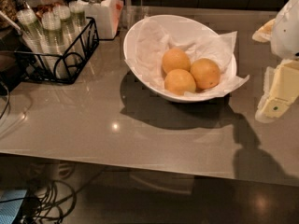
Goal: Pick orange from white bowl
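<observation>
Hanging over the counter's (pixel 140 139) right edge, clear of the bowl, the gripper (pixel 279 90) is wide open. At far left a black wire rack (pixel 70 66) is holding stacked cups (pixel 49 24), with a white jar (pixel 100 13) standing beside it. The white bowl (pixel 138 36) is sitting mid-counter, and the orange (pixel 204 73) is lying inside on its right, touching two paler oranges (pixel 175 59).

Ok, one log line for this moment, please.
gripper: right of white bowl, apart | orange: in bowl on paper lining, ungrasped | phase: pre-grasp
</observation>
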{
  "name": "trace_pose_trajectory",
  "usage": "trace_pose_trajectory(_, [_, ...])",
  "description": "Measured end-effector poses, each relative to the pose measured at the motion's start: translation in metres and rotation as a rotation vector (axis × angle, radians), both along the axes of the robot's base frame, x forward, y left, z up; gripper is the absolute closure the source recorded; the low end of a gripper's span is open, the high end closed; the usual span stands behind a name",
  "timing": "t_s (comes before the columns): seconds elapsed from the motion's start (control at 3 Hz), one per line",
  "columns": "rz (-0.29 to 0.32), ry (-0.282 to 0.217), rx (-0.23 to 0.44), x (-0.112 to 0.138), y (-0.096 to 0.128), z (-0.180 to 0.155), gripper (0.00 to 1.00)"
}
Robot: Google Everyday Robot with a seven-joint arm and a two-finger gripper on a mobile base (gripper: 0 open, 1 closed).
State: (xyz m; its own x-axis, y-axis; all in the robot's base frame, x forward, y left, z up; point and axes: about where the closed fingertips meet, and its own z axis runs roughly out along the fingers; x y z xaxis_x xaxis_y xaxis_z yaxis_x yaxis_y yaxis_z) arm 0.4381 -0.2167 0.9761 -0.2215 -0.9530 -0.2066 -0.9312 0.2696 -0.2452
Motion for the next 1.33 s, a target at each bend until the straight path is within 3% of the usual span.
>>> trace_pose_trajectory(0.33, [0.000, 0.000, 0.000, 0.000, 0.000, 0.000, 0.00])
trace_pose_trajectory(0.67, [0.050, -0.015, 0.011, 0.019, 0.008, 0.011, 0.00])
trace_pose_trajectory(1.0, [0.146, -0.033, 0.021, 0.055, 0.020, 0.028, 0.00])
trace_pose_trajectory(1.33, [0.146, -0.086, 0.033, 0.063, 0.023, 0.046, 0.00])
